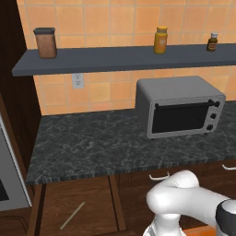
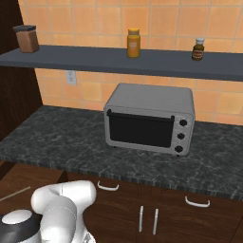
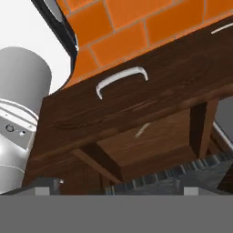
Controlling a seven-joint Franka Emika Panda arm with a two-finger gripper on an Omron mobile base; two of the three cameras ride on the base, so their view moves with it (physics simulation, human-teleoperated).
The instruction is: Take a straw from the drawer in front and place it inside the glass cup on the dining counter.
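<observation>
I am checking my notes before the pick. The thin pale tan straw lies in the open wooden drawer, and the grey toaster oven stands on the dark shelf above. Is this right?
Not fully. The grey toaster oven stands on the black speckled granite counter, below the dark shelf, as the left base view shows. The thin pale tan straw does lie in the open wooden drawer.

Even, flat rendered light throughout, soft shadows, no glare, all views slightly coarse and pixelated.

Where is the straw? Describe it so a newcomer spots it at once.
Start at the black speckled counter under the toaster oven. Below its left end an open wooden drawer stands pulled out. On the drawer's bare floor lies the straw, a thin pale tan stick set diagonally, nothing beside it.
</observation>
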